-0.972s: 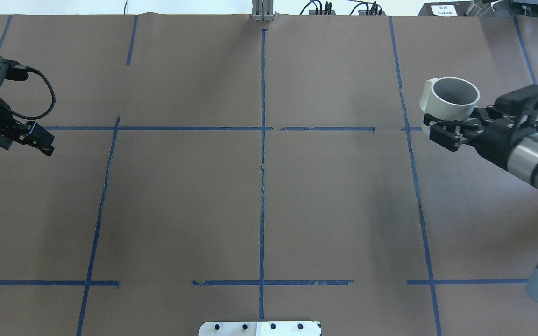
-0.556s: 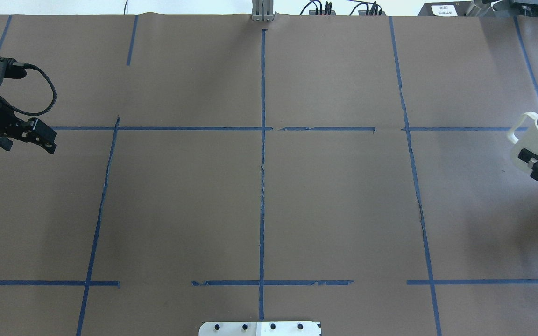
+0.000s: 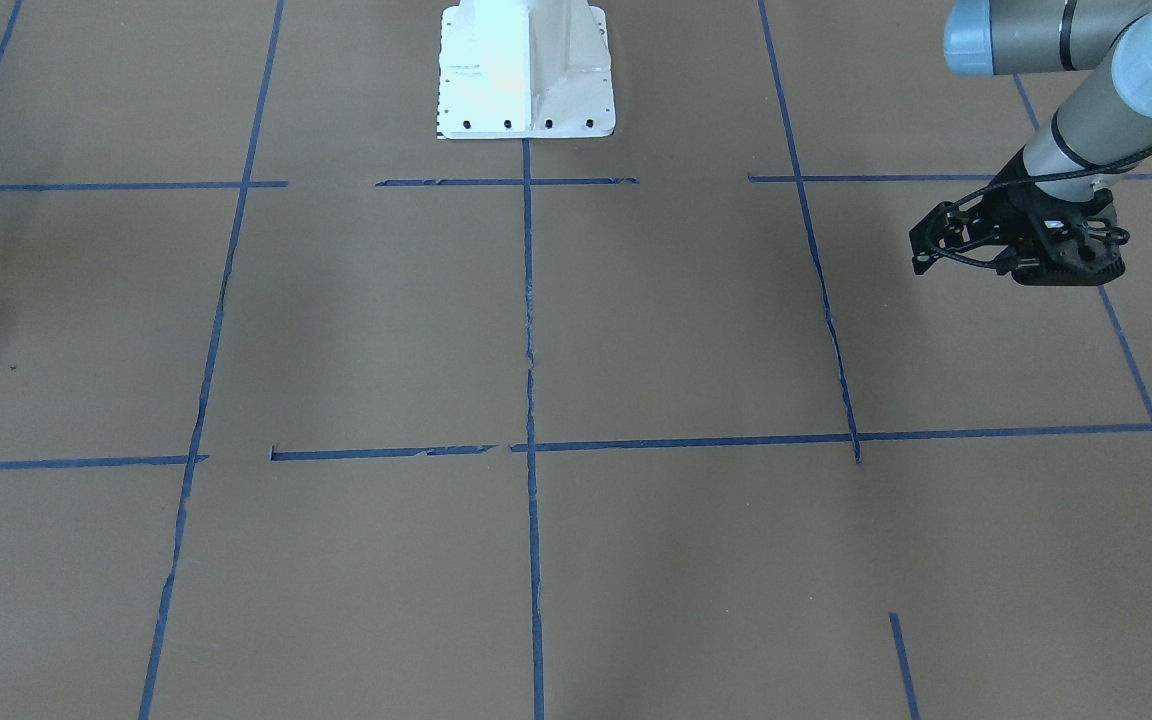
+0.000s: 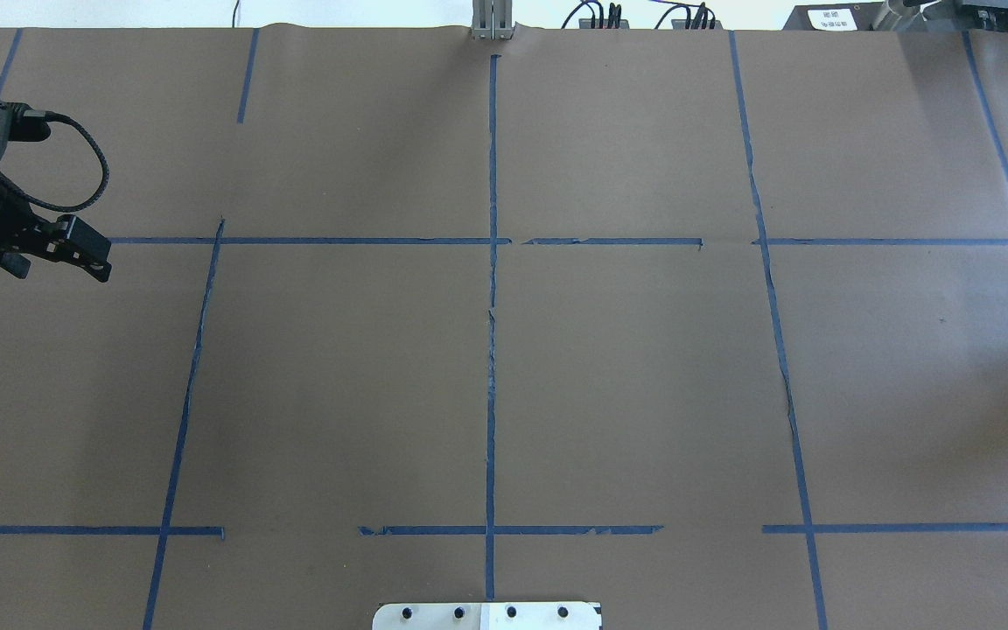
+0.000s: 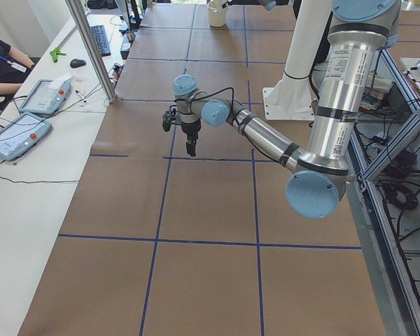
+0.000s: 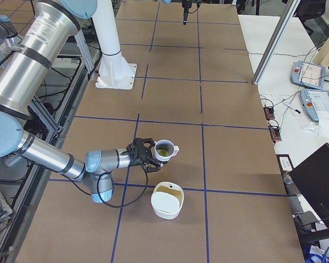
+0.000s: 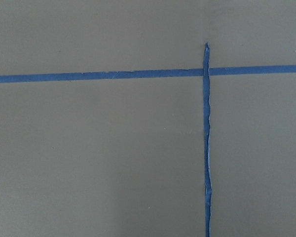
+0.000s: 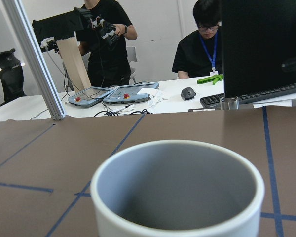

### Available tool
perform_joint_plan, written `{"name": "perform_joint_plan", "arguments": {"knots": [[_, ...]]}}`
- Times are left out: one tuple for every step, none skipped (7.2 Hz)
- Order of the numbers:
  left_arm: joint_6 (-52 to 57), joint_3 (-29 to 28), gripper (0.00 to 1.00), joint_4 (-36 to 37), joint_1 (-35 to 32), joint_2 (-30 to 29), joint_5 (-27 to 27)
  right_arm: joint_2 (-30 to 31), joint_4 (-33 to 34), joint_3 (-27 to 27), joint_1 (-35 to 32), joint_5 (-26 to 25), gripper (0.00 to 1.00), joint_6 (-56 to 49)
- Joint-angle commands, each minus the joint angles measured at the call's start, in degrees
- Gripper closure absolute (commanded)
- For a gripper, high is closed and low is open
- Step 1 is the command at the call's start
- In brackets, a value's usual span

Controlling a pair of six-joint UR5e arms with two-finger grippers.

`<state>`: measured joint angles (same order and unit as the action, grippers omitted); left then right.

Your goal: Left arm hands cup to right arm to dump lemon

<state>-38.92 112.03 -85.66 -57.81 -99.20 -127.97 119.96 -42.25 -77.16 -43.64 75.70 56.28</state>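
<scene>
The white cup [image 6: 164, 149] is held in the air at the tip of my right arm, in my right gripper [image 6: 148, 156]. That gripper is closed on the cup, and shows in the exterior right view and at the top edge of the exterior left view. A yellow-green lemon [image 6: 163, 152] lies inside the cup. The right wrist view shows the cup's rim and grey inside [image 8: 177, 197] up close, with the lemon hidden. My left gripper [image 4: 53, 262] is open and empty over the table's left side; it also shows in the front-facing view [image 3: 1021, 270] and the exterior left view [image 5: 190, 148].
A white bowl [image 6: 167, 201] stands on the brown table just in front of the cup. The white robot base [image 3: 526, 70] is at the table's robot-side edge. One operator stands and one sits at a desk with pendants beyond the far edge. Blue tape lines [image 4: 491, 289] cross the table.
My right arm has carried the cup to the right and out of the overhead view. My left gripper has shifted only slightly.
</scene>
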Motion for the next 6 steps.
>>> {"name": "perform_joint_plan", "arguments": {"knots": [[0.07, -0.06, 0.0, -0.12, 0.07, -0.03, 0.0, -2.88, -12.39, 9.46, -1.71, -0.11, 0.85, 15.98], [0.07, -0.06, 0.0, -0.12, 0.07, -0.03, 0.0, -5.41, -12.5, 9.66, -2.5, -0.11, 0.85, 24.92], [0.07, 0.11, 0.0, -0.12, 0.07, -0.03, 0.0, -6.22, -12.59, 9.66, -3.12, -0.11, 0.85, 30.93], [0.07, 0.11, 0.0, -0.12, -0.02, -0.03, 0.0, -7.1, -12.59, 9.66, -3.38, -0.11, 0.85, 38.21], [0.07, 0.11, 0.0, -0.12, 0.06, -0.03, 0.0, -8.67, -12.59, 9.75, -4.43, -0.11, 0.85, 46.64], [0.07, 0.2, 0.0, -0.12, 0.07, -0.03, 0.09, -9.47, -12.59, 9.75, -5.22, -0.03, 0.85, 52.64]]}}
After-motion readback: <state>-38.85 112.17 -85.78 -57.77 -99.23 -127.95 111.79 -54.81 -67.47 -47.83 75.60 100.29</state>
